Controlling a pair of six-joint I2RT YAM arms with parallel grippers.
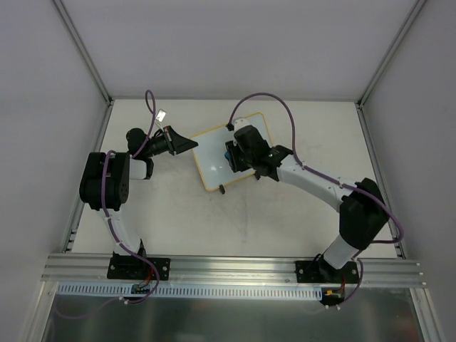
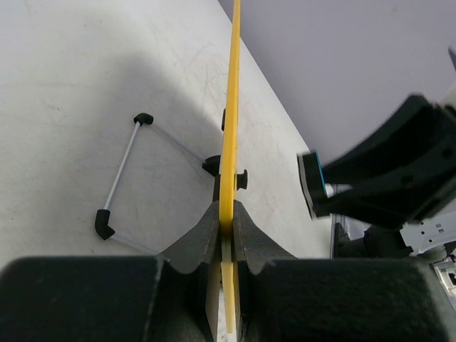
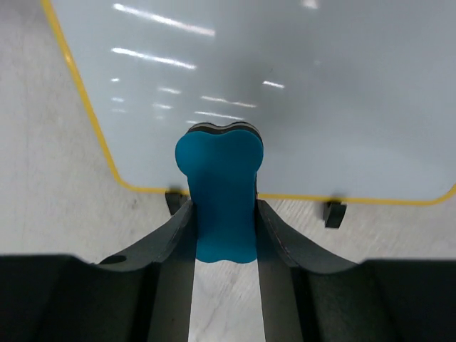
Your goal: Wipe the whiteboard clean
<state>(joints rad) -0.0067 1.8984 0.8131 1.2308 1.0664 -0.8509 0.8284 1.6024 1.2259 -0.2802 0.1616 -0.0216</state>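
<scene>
From above, one whiteboard [image 1: 214, 153] sits slantwise on the table [image 1: 249, 228], in the middle of its far half, between the two arms. The left gripper [image 1: 191, 144] is pinched on the board's left edge. The right gripper [image 1: 234, 158] hangs over the board's face, clamped on a single blue eraser [image 1: 228, 153]. Purple cables [image 1: 267, 96] loop above both arms, and a small white connector [image 1: 162, 114] sits on the left arm's wrist. In the left wrist view the board is seen edge-on as a yellow strip [image 2: 231, 107], held tight between the two dark fingers [image 2: 206, 235]. A black foot [image 2: 211, 167] juts out beside it. A thin pale rod with two black end pieces [image 2: 121, 174] lies on the table to the left; I cannot tell whether it is joined to the board. The eraser sits to the right of the edge, apart from it. In the right wrist view the eraser's head [image 3: 219, 153] overlaps the glossy white face near the yellow rim, which carries only streaks of reflected light. Two black feet [image 3: 333, 212] show along that near edge.
</scene>
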